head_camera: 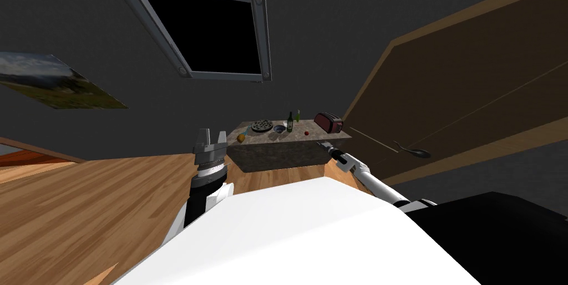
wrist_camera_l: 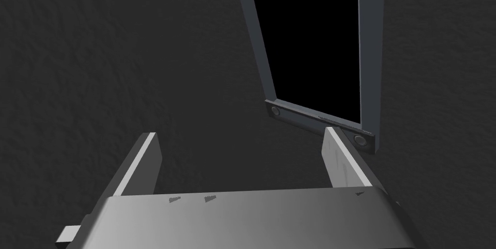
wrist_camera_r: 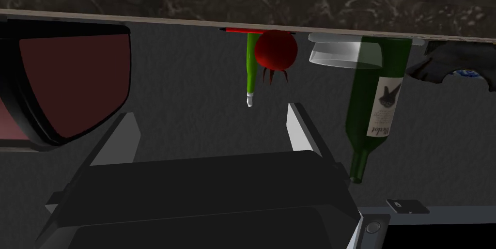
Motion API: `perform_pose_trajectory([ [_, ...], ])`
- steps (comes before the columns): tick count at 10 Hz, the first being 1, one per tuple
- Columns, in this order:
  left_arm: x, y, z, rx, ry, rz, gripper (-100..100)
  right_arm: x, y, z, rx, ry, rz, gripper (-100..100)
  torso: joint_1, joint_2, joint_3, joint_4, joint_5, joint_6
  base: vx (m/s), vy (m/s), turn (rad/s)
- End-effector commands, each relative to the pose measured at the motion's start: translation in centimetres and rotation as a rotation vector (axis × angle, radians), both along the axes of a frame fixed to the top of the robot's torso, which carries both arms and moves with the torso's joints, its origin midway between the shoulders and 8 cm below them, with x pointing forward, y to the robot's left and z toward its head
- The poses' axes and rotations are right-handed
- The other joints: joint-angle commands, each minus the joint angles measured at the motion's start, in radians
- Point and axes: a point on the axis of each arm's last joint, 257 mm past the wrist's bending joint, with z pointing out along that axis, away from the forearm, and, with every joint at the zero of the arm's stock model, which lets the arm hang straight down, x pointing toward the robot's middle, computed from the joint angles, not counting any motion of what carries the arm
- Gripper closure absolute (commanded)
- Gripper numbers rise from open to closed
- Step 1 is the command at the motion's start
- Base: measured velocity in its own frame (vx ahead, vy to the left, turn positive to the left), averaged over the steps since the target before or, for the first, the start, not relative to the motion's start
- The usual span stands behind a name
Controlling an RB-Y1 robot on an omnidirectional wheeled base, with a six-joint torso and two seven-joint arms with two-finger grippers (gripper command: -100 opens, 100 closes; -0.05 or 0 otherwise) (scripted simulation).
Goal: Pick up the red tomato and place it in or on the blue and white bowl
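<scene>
Home kitchen: marbled counter w/ toaster, wine bottle (wood floor).

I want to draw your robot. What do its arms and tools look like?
The left arm and right arm are white with dark joints; the left has a ribbed silver wrist ring. The left tool and right tool each have two thin, flat, light grey blades on a box, nearly black on the right.

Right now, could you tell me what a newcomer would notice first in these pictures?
The red tomato sits on the marble-patterned table, ahead of the open right gripper. A dark red toaster and a dark green bottle flank it. The left gripper is raised, open.
</scene>
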Motion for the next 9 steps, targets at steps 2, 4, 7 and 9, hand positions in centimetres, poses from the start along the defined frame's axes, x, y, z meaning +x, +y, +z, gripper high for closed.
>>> perform_pose_trajectory([
  [2,0.0,0.0,0.0,0.000,0.000,0.000,0,0.1,-1.3,0.4,0.036,-0.007,-0.060,-100,-0.001,0.000,0.000,0.000,0.000,0.000,-0.227,-0.089,-0.007],
  [4,0.0,0.0,0.0,0.000,0.001,0.000,0,-0.3,-0.2,-0.4,0.037,0.003,-0.036,-100,0.000,-0.013,-0.007,-0.002,0.000,0.000,0.118,-0.028,-0.081],
  [7,0.0,0.0,0.0,0.000,0.000,0.000,0,-0.7,1.5,-1.3,0.011,0.013,0.024,-100,0.008,-0.027,-0.016,-0.006,0.002,-0.001,0.179,0.058,-0.004],
  [9,0.0,0.0,0.0,0.000,0.000,0.000,0,-0.8,2.4,-1.7,-0.004,0.016,0.057,-100,0.009,-0.031,-0.018,-0.007,0.002,-0.001,0.239,0.074,-0.007],
])
